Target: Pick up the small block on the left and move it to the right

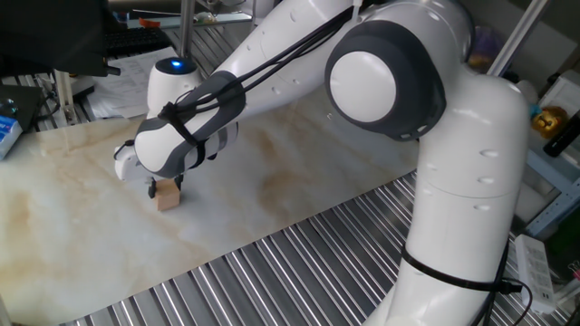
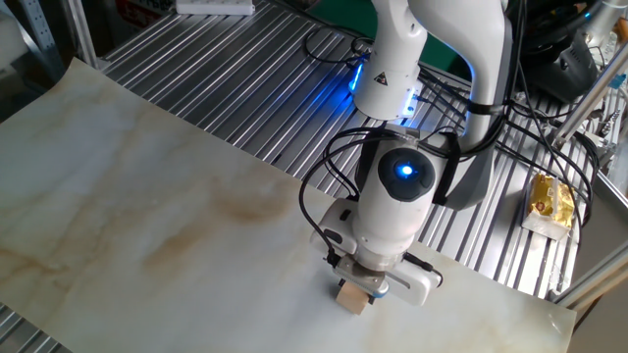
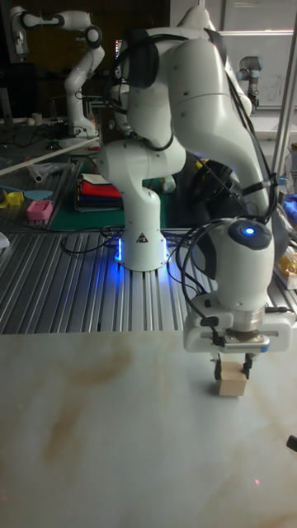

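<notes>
- The marble tabletop lies bare across the left and bottom of the tall fixed view.
- Only the small block under the gripper interrupts it.

A marbled tabletop lies beside a ribbed metal surface.

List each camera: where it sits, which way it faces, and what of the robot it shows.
One fixed view: sits high behind the arm's base side, looking down over the big joint at the marble tabletop; gripper on the small block.
The other fixed view: high across the table, facing the base; wrist and gripper above the block.
Tall fixed view: raised above the table's front edge, facing the whole arm; gripper at the block.
All share the gripper, block and marble top.
</notes>
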{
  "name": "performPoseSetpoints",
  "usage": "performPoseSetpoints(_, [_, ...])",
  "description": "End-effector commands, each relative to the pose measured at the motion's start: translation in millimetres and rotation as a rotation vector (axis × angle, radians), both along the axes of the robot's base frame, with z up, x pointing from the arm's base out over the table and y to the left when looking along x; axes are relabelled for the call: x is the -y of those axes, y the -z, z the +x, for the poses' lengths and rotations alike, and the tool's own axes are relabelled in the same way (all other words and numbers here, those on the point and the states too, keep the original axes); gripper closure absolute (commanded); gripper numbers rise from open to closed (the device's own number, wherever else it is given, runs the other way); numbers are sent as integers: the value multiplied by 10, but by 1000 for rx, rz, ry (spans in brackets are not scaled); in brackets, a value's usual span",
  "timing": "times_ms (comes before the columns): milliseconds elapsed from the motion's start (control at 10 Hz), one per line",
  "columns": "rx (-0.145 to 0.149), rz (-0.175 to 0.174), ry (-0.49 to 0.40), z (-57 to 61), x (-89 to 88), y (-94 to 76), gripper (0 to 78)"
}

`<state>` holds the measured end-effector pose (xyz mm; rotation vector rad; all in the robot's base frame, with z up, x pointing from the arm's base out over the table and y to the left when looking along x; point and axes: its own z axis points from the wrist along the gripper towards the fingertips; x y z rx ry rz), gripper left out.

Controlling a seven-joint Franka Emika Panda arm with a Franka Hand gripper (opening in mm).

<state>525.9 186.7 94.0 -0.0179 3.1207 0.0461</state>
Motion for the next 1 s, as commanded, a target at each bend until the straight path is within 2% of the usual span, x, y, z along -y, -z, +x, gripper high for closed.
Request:
performPoseSetpoints(100, [5,3,2,18,-2,16,763])
performPoseSetpoints(1000, [13,9,43,10,-15,23,763])
